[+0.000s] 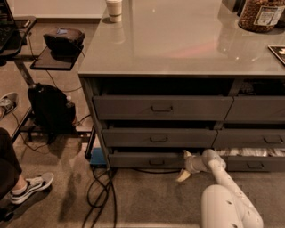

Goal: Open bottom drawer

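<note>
The bottom drawer (142, 160) is the slim dark grey front at the foot of the left stack, with a small loop pull (156, 162) at its centre. Two taller grey drawers (160, 108) sit above it. My gripper (184, 165) is low by the floor at the right end of the bottom drawer's front, to the right of the pull and apart from it. Its cream fingers (182, 176) are spread one above the other, open and empty. My white arm (222, 187) comes in from the lower right.
A neighbouring stack's low drawer (256, 164) is right of my gripper. Cables (103, 191) and a blue box (97, 156) lie on the carpet at the cabinet's left corner. A black backpack (49, 107) and a person's shoe (32, 186) are at left. The counter (178, 40) bears a cup (115, 10) and a jar (260, 14).
</note>
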Controlling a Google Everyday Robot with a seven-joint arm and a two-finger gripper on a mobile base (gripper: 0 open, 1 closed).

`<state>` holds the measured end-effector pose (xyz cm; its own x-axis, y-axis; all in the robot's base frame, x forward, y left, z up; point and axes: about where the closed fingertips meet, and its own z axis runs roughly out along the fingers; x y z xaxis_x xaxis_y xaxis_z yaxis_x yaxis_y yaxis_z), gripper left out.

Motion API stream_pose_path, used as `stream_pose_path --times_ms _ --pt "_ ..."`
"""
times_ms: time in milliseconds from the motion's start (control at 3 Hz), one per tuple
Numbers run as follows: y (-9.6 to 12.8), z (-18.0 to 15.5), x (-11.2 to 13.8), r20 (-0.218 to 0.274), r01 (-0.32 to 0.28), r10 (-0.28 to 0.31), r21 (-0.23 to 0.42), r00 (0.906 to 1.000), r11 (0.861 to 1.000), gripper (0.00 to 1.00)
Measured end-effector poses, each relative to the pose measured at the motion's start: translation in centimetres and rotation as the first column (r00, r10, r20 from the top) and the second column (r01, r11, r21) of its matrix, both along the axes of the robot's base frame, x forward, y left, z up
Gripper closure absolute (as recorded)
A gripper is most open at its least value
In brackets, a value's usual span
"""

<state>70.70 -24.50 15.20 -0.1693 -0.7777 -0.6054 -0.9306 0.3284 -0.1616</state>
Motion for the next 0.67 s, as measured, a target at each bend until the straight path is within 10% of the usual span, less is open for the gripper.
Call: stream_pose_path --times_ms 667 --pt "-0.02 0.42 0.19 -0.002 -0.004 0.004 -0.001 1.0 1.0 0.43"
